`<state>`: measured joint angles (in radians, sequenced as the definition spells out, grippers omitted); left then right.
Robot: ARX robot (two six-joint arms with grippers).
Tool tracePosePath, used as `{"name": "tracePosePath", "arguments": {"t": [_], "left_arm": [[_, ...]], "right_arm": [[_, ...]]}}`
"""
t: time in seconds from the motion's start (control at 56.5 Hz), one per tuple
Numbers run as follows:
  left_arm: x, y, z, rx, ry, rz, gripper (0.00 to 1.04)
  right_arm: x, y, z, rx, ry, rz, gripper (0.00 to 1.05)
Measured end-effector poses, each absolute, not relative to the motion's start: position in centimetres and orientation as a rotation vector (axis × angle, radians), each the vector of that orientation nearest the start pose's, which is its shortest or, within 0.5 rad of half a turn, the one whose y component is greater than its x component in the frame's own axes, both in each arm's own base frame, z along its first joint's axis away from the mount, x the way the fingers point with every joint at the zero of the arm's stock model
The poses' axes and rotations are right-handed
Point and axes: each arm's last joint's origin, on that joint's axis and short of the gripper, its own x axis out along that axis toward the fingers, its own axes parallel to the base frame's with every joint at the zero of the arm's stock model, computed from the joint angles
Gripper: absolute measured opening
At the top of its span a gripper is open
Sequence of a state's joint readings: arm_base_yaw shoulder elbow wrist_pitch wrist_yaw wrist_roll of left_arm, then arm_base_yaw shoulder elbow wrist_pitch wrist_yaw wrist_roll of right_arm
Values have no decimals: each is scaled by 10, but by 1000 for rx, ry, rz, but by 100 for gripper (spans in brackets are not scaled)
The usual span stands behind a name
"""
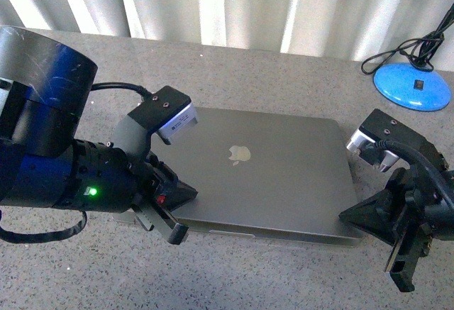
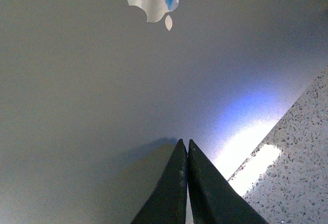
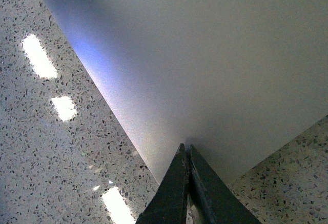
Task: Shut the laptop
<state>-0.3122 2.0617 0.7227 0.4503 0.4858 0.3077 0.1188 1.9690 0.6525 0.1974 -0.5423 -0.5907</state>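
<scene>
The slim grey metal laptop [image 1: 262, 175] lies flat on the speckled grey stone desk [image 1: 284, 274], lid down and apple logo [image 1: 240, 155] facing up, so the closing looks complete. The left jaws and right jaws are each pressed together, tips at the lid's near corners, probably to push evenly rather than grip.

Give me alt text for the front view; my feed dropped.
A closed grey laptop with an apple logo on its lid lies flat on a speckled table. The left tool sits by its near left corner and the right tool by its near right corner, both shut. A blue round base stands far right.
</scene>
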Motion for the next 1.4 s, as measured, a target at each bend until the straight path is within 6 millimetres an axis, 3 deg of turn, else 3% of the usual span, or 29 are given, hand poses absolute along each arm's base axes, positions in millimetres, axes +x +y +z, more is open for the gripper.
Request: {"name": "tracePosePath", "arguments": {"t": [0.726,1.398], "left_arm": [[300,-100,23,130,774,-841,4],[285,-89,12,53,781,-787,4]], "right_arm": [[280,47,33,-307,918,887,1],[281,47,29,-326,923,878,1]]}}
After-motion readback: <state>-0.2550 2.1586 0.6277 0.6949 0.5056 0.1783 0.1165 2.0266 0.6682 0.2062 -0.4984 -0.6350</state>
